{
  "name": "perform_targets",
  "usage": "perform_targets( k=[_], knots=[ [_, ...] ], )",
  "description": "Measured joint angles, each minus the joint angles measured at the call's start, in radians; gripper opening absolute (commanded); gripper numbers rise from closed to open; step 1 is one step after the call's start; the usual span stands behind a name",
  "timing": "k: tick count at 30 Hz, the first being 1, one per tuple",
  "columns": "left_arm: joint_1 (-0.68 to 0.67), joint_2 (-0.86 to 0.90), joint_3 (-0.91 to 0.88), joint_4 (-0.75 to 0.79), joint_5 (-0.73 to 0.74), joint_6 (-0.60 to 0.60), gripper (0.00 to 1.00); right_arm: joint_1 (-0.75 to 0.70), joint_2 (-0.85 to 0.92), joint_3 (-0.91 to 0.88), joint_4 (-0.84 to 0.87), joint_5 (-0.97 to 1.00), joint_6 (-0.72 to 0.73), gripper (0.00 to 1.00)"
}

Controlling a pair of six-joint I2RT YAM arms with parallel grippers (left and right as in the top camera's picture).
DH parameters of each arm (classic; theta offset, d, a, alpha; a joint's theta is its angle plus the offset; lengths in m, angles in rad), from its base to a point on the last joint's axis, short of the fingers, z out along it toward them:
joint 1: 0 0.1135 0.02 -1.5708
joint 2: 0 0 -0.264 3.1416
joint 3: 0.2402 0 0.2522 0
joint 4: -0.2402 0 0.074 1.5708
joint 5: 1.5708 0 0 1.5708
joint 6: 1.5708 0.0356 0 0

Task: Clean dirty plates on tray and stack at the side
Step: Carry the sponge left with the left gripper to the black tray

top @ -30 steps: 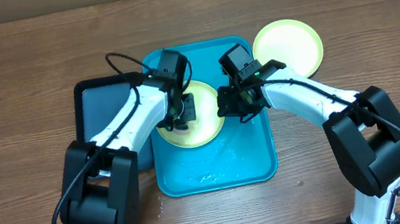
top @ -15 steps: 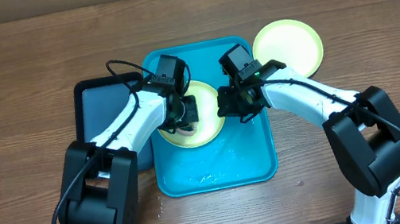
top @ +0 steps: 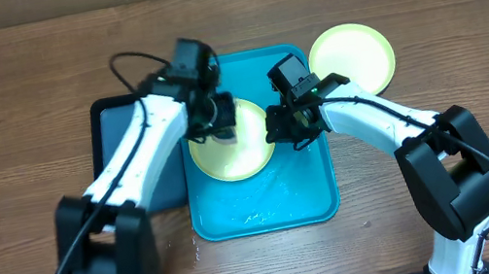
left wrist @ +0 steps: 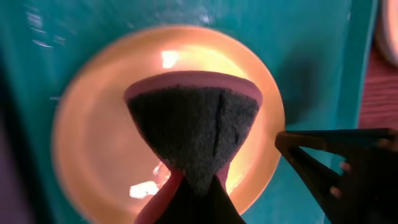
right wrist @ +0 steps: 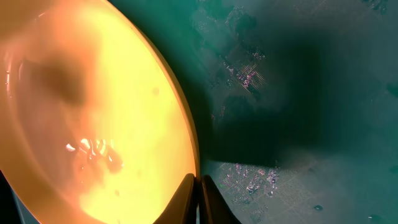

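Observation:
A pale yellow-green plate lies on the teal tray. My left gripper is shut on a sponge with a pink body and dark scouring face. It holds the sponge just above the plate near its far left rim. My right gripper is shut on the plate's right rim, and its fingers pinch the edge of the plate. A second yellow-green plate lies on the table to the right of the tray. The light blue plate is not in view.
A dark navy-black tray lies against the teal tray's left side. The teal tray floor is wet, with droplets near its front and beside the plate. My right gripper shows in the left wrist view.
My left gripper has lifted and moved slightly back with the sponge, from the plate's middle toward its far rim. The right gripper and plate have not moved.

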State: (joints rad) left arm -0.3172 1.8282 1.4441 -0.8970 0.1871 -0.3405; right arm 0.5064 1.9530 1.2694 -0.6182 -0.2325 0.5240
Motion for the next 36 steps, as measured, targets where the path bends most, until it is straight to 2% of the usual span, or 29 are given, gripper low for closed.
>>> perform_targets(
  k=[6, 11, 13, 16, 25, 36],
  knots=[
    [0.107, -0.086, 0.025, -0.131, -0.111, 0.007, 0.04, 0.000, 0.000, 0.000, 0.000, 0.000, 0.000, 0.05],
    [0.222, -0.089, 0.025, -0.237, -0.162, 0.007, 0.04, 0.000, 0.000, 0.000, 0.000, 0.000, 0.000, 0.06],
    [0.267, -0.089, 0.025, -0.272, -0.170, 0.007, 0.04, 0.000, 0.000, 0.000, 0.001, 0.000, 0.004, 0.18],
    [0.312, -0.089, 0.025, -0.304, -0.169, 0.007, 0.04, 0.000, 0.000, 0.000, 0.000, 0.002, 0.001, 0.19],
    [0.325, -0.149, 0.025, -0.323, -0.101, 0.023, 0.04, 0.000, 0.000, 0.000, 0.000, 0.003, 0.000, 0.18],
    [0.325, -0.451, 0.025, -0.403, -0.074, 0.035, 0.04, 0.031, 0.000, -0.001, 0.016, 0.004, 0.000, 0.15]
  ],
)
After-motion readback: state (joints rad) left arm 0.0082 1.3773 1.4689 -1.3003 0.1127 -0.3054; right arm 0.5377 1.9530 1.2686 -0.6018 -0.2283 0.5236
